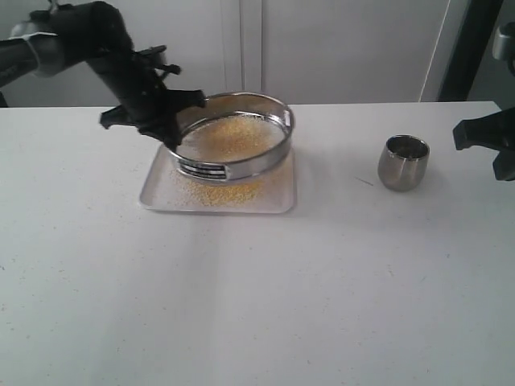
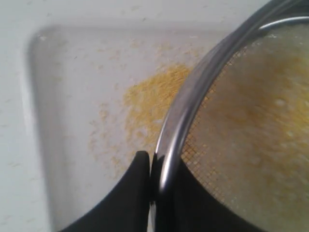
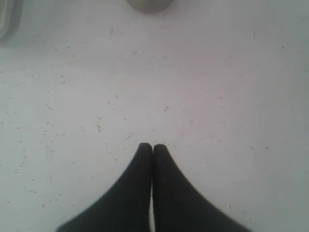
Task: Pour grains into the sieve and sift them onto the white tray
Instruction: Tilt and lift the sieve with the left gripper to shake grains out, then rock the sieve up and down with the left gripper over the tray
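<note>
The steel sieve point(image 1: 241, 165) hangs tilted just above the white tray point(image 1: 161, 190), with golden-yellow grains point(image 1: 233, 135) on its mesh. My left gripper point(image 1: 170, 138) is shut on the sieve's rim at its left side. In the left wrist view its jaws pinch the sieve's rim point(image 2: 193, 96), one finger outside and one inside over the mesh. A patch of sifted yellow grains point(image 1: 227, 191) lies on the tray under the sieve; the left wrist view shows this patch of grains point(image 2: 149, 99) too. My right gripper point(image 1: 495, 149) hovers at the far right, shut and empty.
A small rounded steel cup point(image 1: 403, 162) stands upright on the white table point(image 1: 257, 305), right of the tray, and its base of the cup point(image 3: 148, 4) peeks into the right wrist view. Fine specks are scattered over the table near my right gripper.
</note>
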`<act>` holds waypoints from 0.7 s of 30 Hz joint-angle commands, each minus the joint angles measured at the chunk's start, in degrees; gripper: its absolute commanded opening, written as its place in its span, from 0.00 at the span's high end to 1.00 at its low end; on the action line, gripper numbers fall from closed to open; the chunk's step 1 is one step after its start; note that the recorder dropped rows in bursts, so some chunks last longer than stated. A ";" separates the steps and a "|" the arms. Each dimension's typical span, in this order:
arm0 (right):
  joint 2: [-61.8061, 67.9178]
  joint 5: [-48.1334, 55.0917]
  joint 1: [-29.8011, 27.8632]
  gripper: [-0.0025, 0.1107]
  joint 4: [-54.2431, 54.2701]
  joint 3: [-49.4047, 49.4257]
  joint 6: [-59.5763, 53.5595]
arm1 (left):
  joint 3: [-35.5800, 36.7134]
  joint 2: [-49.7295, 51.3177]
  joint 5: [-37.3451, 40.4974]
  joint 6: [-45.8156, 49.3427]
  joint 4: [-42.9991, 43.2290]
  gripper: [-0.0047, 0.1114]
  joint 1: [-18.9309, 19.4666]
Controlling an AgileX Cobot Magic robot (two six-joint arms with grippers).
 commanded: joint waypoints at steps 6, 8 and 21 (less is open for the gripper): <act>-0.47 -0.03 -0.07 0.98 -0.34 0.22 0.20 | 2.05 -1.21 -8.61 -0.36 0.68 0.96 -2.89; -0.47 -0.03 -0.07 0.98 -0.34 0.22 0.20 | 2.05 -1.65 -5.58 -0.73 5.85 0.96 -1.31; -0.47 -0.02 -0.07 0.98 -0.34 0.22 0.19 | 2.04 0.05 -6.71 -0.21 2.31 0.96 -0.49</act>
